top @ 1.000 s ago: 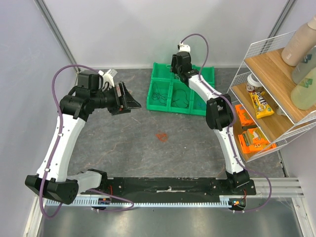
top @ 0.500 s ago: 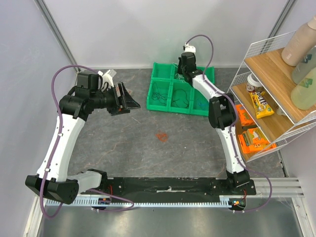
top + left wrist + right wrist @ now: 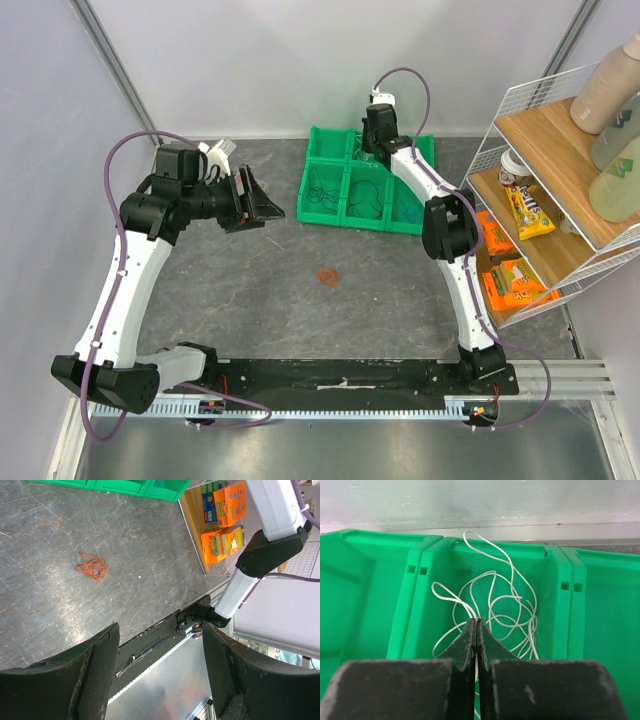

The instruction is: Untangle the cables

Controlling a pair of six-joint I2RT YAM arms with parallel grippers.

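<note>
Grey, marbled counter [image 3: 380, 300] runs between pale walls, with a green plastic tray of open compartments [image 3: 322, 140] at its far edge. At the right side stands a white wire rack with wooden shelves [image 3: 560, 130], and flat orange boxes [image 3: 510, 280] lie on a low shelf of it. The right claw [image 3: 477, 625] reaches into one compartment at the back of the tray (the middle one of three in its own camera). Its two black fingers are pressed together, pinching a thin white cable [image 3: 502, 598], which loops loosely over the compartment floor and up against the back wall. Two front compartments hold dark thin cables [image 3: 322, 190], each in its own section. A small red-orange cable [image 3: 92, 566] lies bunched on the bare counter, well apart from the tray and roughly midway between the two arms. The left claw [image 3: 160, 630] hangs above the left part of the counter, turned sideways, its fingers spread wide with nothing between them.
</note>
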